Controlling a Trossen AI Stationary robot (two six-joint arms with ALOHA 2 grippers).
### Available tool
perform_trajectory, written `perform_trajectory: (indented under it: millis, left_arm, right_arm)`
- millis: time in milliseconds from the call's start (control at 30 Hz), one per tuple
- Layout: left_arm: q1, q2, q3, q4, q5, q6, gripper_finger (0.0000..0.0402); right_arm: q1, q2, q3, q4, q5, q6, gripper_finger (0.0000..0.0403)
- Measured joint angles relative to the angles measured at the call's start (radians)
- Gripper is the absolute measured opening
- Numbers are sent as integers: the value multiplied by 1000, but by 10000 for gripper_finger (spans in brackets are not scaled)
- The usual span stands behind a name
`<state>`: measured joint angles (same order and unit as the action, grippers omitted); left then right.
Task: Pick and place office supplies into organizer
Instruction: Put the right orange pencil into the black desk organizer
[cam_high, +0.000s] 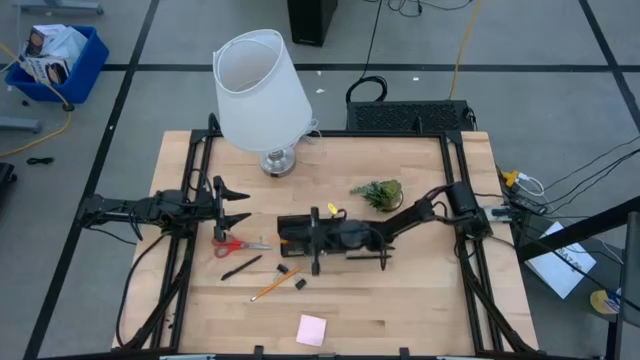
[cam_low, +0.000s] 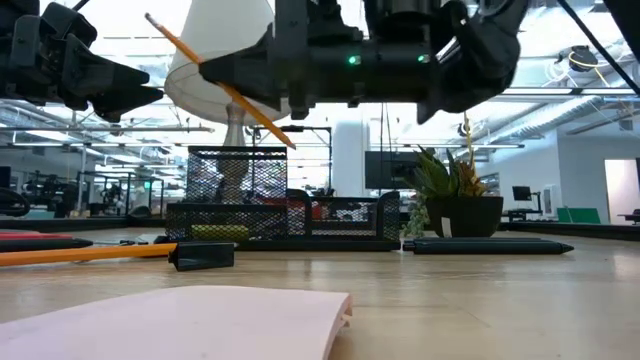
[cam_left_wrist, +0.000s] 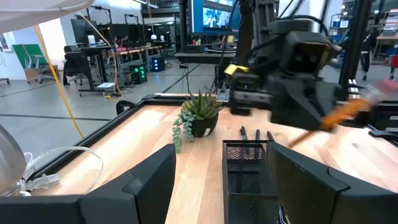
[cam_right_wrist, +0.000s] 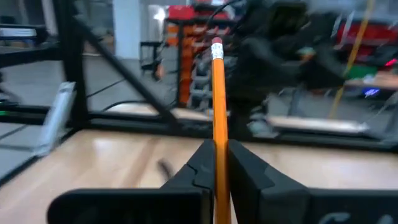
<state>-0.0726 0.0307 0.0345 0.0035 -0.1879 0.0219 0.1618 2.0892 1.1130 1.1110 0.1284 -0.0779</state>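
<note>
My right gripper (cam_high: 284, 238) reaches from the table's right to its middle. It is shut on an orange pencil (cam_low: 222, 86) above the left end of the black mesh organizer (cam_low: 262, 196). On the wood near the organizer lie red-handled scissors (cam_high: 238, 244), a black pen (cam_high: 241, 267), a second pencil (cam_high: 268, 288), two small black bits (cam_high: 282, 269) and a pink sticky-note pad (cam_high: 311, 329). My left gripper (cam_high: 236, 206) waits open at the table's left, level and pointing toward the organizer, with nothing between its fingers. My right gripper pinches the pencil's shaft (cam_right_wrist: 219, 148), about its middle, between its two fingers (cam_right_wrist: 200, 167). The fingers come in level from the table's right and lie across the pencil. The pencil is lifted clear and slanted, its eraser end (cam_right_wrist: 216, 47) up.
A big white lamp (cam_high: 260, 88) stands at the table's far side, and a small green plant (cam_high: 378, 192) sits far right of the organizer. A long black pen (cam_low: 490, 246) lies on the table by the plant. Black frame rails (cam_high: 185, 250) run along both sides.
</note>
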Motion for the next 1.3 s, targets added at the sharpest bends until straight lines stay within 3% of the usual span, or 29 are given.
perform_trajectory:
  millis: [200,467,667,867,1133,1300]
  left_arm:
    - [0,0,0,0,0,0,255]
    - [0,0,0,0,0,0,255]
    - [0,0,0,0,-1,0,255]
    - [0,0,0,0,-1,0,255]
    - [0,0,0,0,-4,0,255]
    - [0,0,0,0,-4,0,255]
  right_arm:
    - [-76,0,0,72,-46,-37,37]
    - [-123,0,0,159,-86,-14,17]
    - [-126,3,31,142,-105,14,35]
    - [-126,12,65,75,-105,-17,19]
    - [-130,24,66,67,-103,2,35]
    - [-137,25,66,65,-104,-7,22]
